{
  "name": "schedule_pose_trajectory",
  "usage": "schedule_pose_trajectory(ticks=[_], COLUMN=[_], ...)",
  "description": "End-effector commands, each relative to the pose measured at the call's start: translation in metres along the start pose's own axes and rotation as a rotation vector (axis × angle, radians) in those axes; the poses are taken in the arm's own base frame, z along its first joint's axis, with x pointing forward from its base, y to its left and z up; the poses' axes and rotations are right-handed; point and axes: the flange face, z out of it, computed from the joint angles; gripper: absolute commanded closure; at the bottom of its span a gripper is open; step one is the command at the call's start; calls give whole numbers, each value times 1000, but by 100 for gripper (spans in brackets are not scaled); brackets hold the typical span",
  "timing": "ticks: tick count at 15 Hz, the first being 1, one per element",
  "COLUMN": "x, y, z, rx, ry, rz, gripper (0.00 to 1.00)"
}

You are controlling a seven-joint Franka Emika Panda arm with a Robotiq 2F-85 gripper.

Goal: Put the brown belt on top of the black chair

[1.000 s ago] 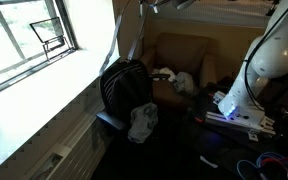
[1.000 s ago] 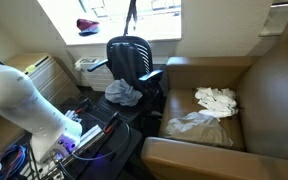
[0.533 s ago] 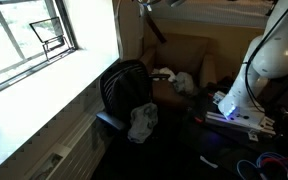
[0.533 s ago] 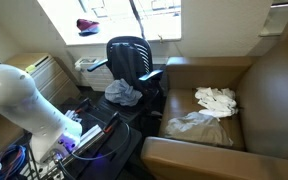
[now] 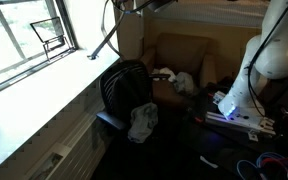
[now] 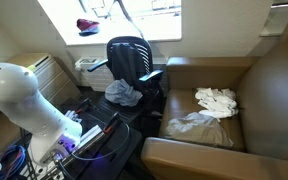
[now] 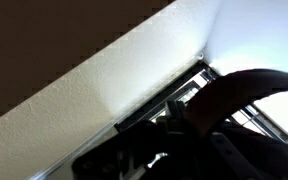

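Observation:
The black chair [image 5: 124, 85] stands by the window sill, with a grey cloth [image 5: 142, 122] on its seat; it also shows in an exterior view [image 6: 129, 58]. The brown belt [image 5: 111, 38] hangs from my gripper [image 5: 147, 4] at the top edge of the frame, well above the chair back, and swings out toward the window. In the wrist view the belt [image 7: 246, 88] is a dark curved strap coming out of the dark jaws, with ceiling and window frame behind. The jaws seem shut on it.
A brown armchair [image 6: 234, 110] with white cloths [image 6: 216, 98] stands next to the chair. The window sill [image 5: 44, 100] runs along one side. The robot base and cables [image 5: 239, 112] are on a black table nearby.
The belt hung straight above the chair back a second ago; it has since swung one way and then out toward the window. The gripper has stayed high.

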Motion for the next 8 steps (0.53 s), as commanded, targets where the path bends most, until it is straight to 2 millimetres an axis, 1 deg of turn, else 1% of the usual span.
schedule_pose_trajectory(ticks=[1, 3, 4, 6, 7, 8], x=[-49, -69, -71, -53, -42, -27], y=[51, 68, 70, 59, 49, 33], z=[32, 46, 50, 49, 45, 35], rx=[-105, -146, -140, -106, -79, -13], ry=[-110, -171, -152, -89, -61, -50], rz=[-128, -173, -150, -20, 26, 74], gripper=[99, 99, 99, 99, 99, 99])
